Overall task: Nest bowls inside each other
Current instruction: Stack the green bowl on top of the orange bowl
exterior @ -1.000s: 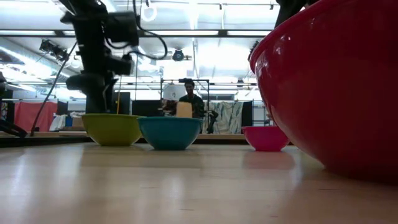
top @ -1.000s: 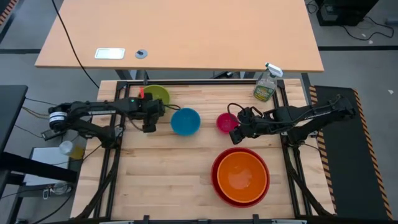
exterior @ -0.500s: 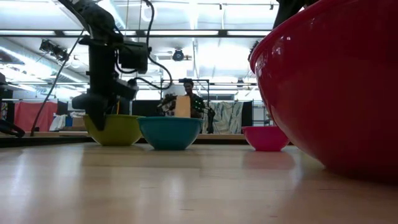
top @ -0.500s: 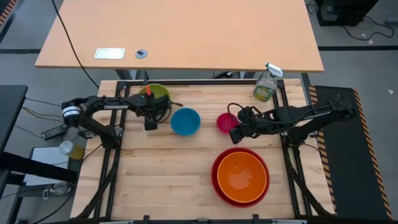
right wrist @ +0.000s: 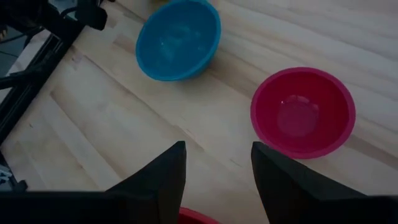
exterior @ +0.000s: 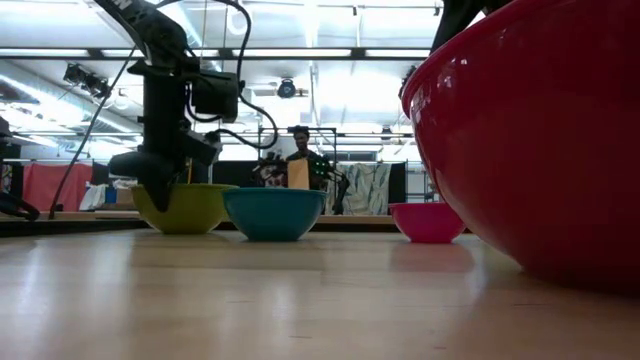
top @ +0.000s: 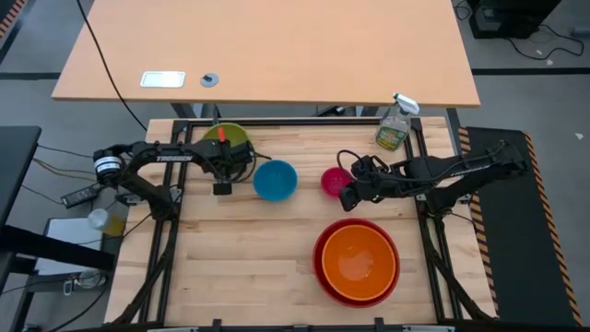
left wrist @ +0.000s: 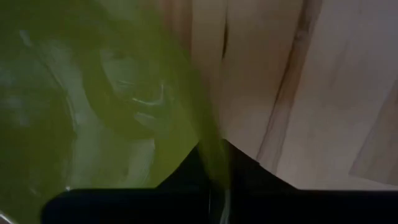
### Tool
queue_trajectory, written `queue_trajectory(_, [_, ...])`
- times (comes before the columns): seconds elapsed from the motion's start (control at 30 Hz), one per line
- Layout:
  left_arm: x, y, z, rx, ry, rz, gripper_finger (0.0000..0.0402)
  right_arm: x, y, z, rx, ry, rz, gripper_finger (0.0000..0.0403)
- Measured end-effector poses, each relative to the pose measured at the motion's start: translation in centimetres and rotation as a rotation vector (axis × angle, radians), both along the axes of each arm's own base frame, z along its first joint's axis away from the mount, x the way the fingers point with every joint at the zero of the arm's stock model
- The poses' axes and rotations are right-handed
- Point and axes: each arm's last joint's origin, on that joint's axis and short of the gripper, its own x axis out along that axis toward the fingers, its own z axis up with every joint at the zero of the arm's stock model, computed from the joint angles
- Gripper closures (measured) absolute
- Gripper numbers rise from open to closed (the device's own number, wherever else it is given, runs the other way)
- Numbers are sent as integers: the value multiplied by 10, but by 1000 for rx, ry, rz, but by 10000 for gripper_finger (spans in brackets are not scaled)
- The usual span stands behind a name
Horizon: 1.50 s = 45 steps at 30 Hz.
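Note:
A green bowl (top: 232, 138) stands on the table at the far left, and my left gripper (top: 225, 160) is shut on its rim. To its right stand a blue bowl (top: 275, 179) and a small pink bowl (top: 334, 180). At the near right an orange bowl (top: 358, 258) sits inside a big red bowl (exterior: 540, 130). My right gripper (right wrist: 217, 168) hovers open just on the near side of the pink bowl (right wrist: 303, 112), touching nothing. My left gripper pinches the green bowl's rim (left wrist: 214, 158) on its near side, one finger inside the bowl and one outside. The fingers come steeply from above. The bowl (exterior: 190, 208) stands upright with its base on the table.
A spray bottle (top: 395, 124) stands at the table's far right corner. A larger light table (top: 267, 46) lies beyond the far edge. A person (exterior: 303, 160) stands in the room behind. Bare wood (top: 240, 258) lies at the near left.
My left gripper has sunk and gone toward the far edge, coming down onto the green bowl's near rim. The bowls have stayed where they were.

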Motion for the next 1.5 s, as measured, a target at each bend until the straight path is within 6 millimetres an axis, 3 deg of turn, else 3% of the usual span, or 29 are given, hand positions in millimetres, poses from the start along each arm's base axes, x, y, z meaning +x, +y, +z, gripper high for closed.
queue_trajectory(0.33, [-5, -2, 4, -20, -7, 47, 392, 0, -3, 0, -9, 5, -1, 213])
queue_trajectory(0.6, [-19, -15, 31, 30, -23, 32, 394, 0, -5, -1, -17, 15, -7, 213])
queue_trajectory(0.7, [-16, -22, 49, 29, -36, 27, 394, -3, -9, -2, -21, 50, -10, 213])
queue_trajectory(1.1, [41, -83, 135, -80, -267, -139, 392, -15, -37, 4, 4, 103, 63, 217])
queue_trajectory(1.33, [78, -131, 153, -182, -349, -220, 391, -56, -49, 24, -38, 107, 86, 235])
queue_trajectory(1.5, [118, -166, 159, -226, -406, -178, 391, -92, -49, 35, -51, 105, 159, 237])
